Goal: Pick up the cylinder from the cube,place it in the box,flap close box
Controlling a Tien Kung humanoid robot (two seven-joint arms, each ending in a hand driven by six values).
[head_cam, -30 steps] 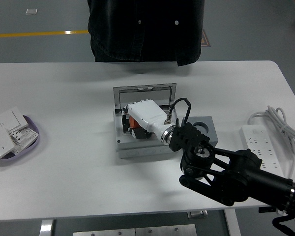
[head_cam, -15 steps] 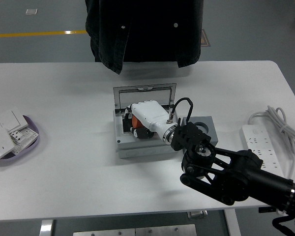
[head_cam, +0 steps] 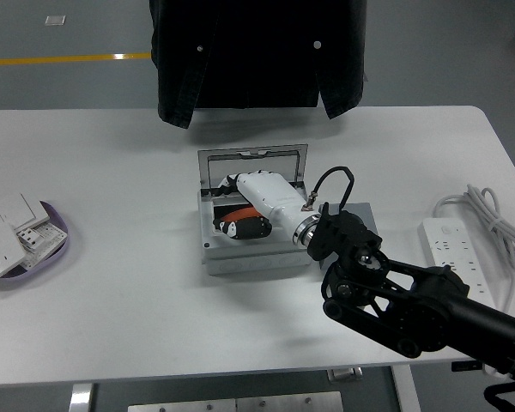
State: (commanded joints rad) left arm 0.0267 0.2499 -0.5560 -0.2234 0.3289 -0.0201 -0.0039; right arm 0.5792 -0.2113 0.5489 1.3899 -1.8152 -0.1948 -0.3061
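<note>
Head view: at the centre of the frame a grey box [head_cam: 256, 257] sits on the white table [head_cam: 129, 292], its lid [head_cam: 253, 167] standing open at the far side. The right hand [head_cam: 256, 202], white with black fingers, reaches into the box from the lower right on a black arm [head_cam: 412, 300]. An orange cylinder [head_cam: 238, 213] shows inside the box just beneath the hand, beside the curled black fingertips [head_cam: 236, 227]; whether the fingers grip it or merely lie against it cannot be told from this angle. A grey cube [head_cam: 360, 219] peeks out right of the box, mostly hidden behind the wrist. At the top of the frame a person in a dark shirt [head_cam: 257, 56] stands at the far edge of the table. At far left a purple dish [head_cam: 47, 236] holds white wall switches [head_cam: 9, 227]; at far right lies a white power strip [head_cam: 463, 249] with its coiled cable [head_cam: 489, 210].
</note>
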